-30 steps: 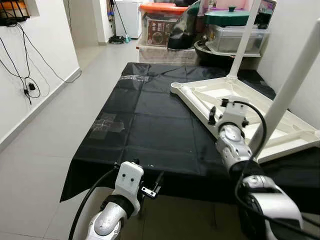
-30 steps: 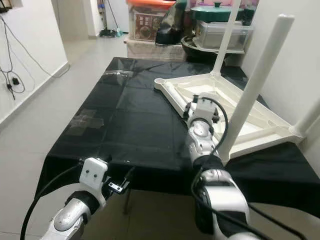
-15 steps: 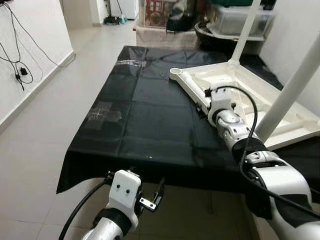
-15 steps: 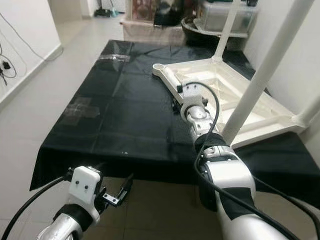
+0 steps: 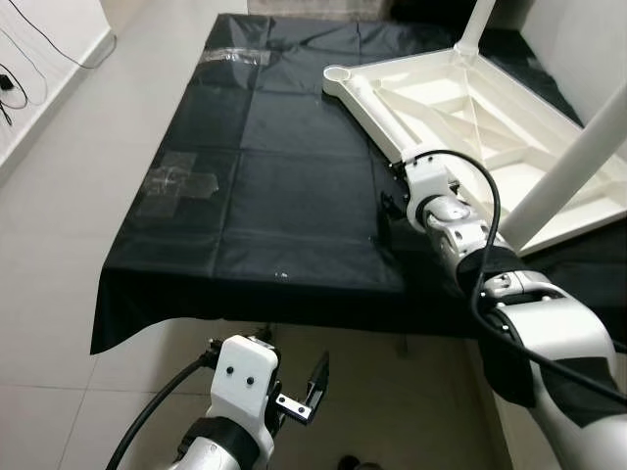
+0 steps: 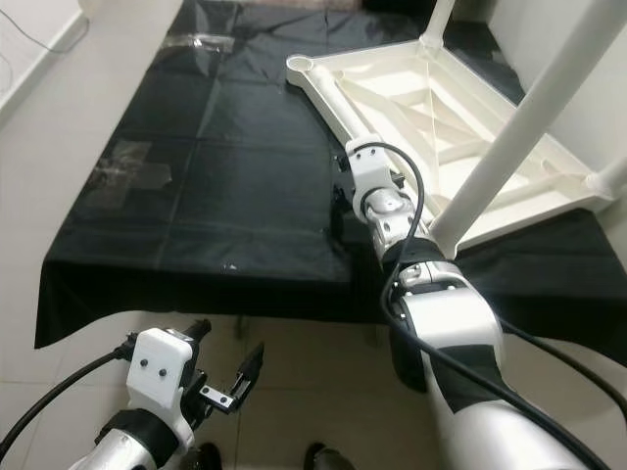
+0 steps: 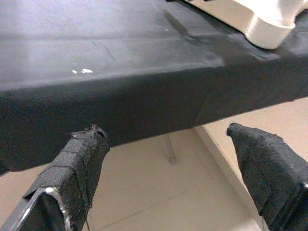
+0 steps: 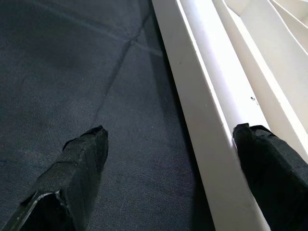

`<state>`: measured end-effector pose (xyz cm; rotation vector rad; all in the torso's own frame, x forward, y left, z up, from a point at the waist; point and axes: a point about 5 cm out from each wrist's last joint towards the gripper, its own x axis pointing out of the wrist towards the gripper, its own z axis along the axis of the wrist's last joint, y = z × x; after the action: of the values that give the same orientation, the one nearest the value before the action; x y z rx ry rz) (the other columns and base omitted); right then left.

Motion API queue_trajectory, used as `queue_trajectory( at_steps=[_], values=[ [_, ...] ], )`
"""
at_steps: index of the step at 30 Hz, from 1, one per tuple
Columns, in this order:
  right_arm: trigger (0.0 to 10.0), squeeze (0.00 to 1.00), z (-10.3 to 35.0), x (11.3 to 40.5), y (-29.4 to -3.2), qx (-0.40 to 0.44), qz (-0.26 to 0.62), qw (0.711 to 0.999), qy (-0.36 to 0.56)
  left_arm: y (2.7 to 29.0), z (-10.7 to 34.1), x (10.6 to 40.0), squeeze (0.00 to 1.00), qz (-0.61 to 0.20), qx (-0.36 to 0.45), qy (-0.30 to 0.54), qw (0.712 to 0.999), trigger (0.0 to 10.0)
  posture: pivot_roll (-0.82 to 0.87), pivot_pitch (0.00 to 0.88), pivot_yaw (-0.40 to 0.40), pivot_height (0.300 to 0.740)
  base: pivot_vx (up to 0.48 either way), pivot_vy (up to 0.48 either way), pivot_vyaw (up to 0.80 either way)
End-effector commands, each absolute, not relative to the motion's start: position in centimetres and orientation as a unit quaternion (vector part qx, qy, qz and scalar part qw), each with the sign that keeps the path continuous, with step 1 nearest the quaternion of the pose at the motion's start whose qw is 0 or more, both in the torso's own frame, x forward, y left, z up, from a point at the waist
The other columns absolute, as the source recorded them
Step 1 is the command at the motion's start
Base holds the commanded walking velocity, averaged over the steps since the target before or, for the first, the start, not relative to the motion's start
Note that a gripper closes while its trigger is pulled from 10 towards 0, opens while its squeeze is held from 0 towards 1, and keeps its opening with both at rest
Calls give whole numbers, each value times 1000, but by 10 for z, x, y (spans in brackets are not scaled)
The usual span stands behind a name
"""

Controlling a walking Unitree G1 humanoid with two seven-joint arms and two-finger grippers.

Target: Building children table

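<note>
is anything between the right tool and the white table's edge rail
Nothing visible. The right tool is open and straddles the white table edge rail, one finger over the black cloth, the other over the frame.

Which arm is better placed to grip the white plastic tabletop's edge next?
Right. The right gripper is open astride the upturned white plastic tabletop's edge on the black cloth. The left gripper hangs open in front of the table's near edge.
</note>
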<state>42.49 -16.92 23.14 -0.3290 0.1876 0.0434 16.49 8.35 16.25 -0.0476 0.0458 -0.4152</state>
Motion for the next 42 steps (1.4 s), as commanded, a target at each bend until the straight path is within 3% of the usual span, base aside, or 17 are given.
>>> queue_trajectory(
  at_steps=[1,7,13,14,15,31,35,37,42],
  values=[
    [10000,0,215,422,-170,-165,26,977,129,81,162,160,0,-212,-28,34,976,10000,84,339,-93,740,0,0,0],
    [10000,0,222,423,-169,-179,34,974,133,81,164,154,0,-205,-37,44,977,10000,68,363,-99,740,0,0,0],
    [10000,0,216,421,-160,-193,107,960,174,81,166,149,0,-201,-41,49,977,10000,60,378,-101,740,0,0,0],
    [2863,0,215,420,-155,-199,140,952,186,81,166,148,0,-201,-42,51,977,10000,58,382,-105,740,0,0,0],
    [0,0,215,419,-150,-203,168,946,190,81,167,147,0,-200,-42,54,977,10000,55,386,-107,740,0,0,0],
    [0,0,234,420,-130,-241,262,920,160,82,169,149,0,-199,-35,57,978,10000,51,390,-103,740,0,0,0],
    [0,0,233,416,-120,-248,336,895,157,82,168,152,0,-199,-33,54,978,10000,49,382,-103,740,0,0,0],
    [0,0,229,411,-115,-262,394,865,166,83,167,156,0,-198,-31,54,978,10000,51,376,-102,740,0,0,0],
    [0,0,223,405,-116,-280,449,828,184,83,167,158,0,-196,-29,53,979,10000,49,369,-102,740,0,0,0]
  ],
)
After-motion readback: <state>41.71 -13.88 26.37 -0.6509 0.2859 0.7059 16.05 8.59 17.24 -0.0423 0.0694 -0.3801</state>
